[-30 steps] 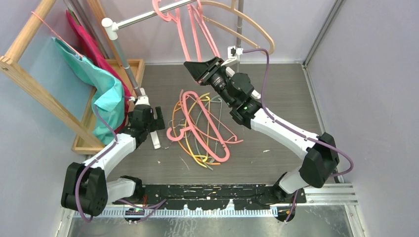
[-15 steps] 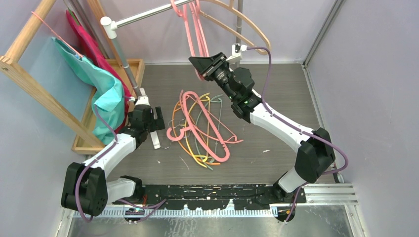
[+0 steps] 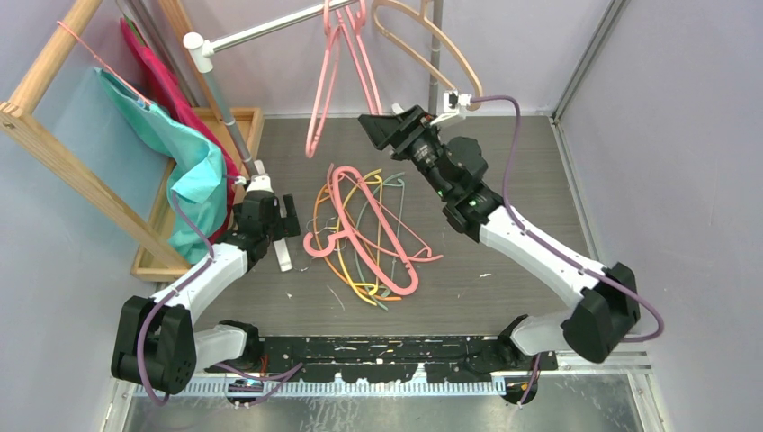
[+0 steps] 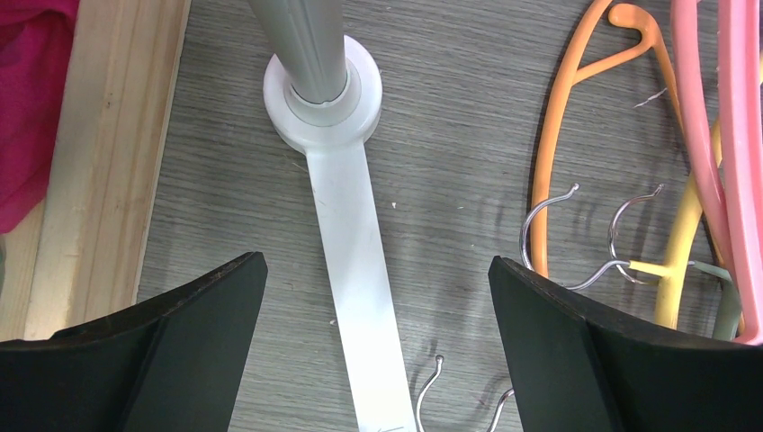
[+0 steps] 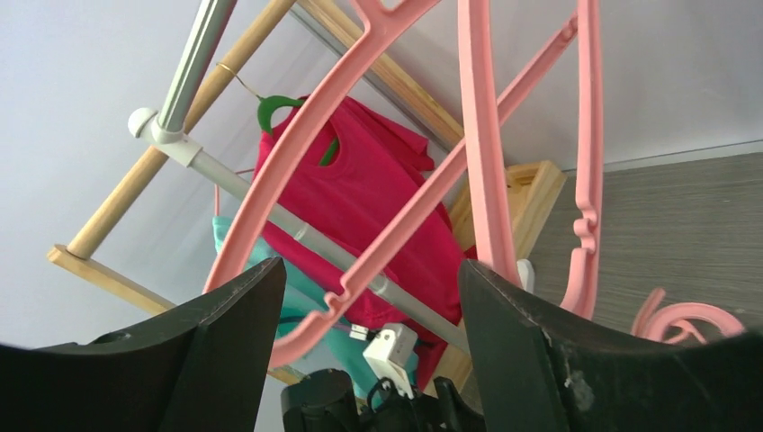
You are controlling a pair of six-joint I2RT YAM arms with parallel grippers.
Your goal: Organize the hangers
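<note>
Nearest, the left pincer point(image 4: 376, 270) sits low over the grey surface point(image 3: 450, 297), wide open with nothing in it. Just past it lies a tangled pile of hangers point(image 3: 364, 236). A thick pink hanger point(image 4: 740, 135) is on top, with thin orange point(image 4: 547, 171), yellow and grey-green ones under it. They look light and stiff, but the hooks may catch each other, so lifting the top one by its neck seems best. Farther back, the right pincer point(image 5: 371, 270) is also open and empty. Behind it, pink hangers point(image 3: 335, 81) and a beige hanger point(image 3: 445, 49) hang on the silver rail point(image 3: 270, 29).

Overhead view over whole table point(image 3: 531, 153); left wrist close above it, right wrist upward at hung hangers point(image 5: 481, 135).
</note>
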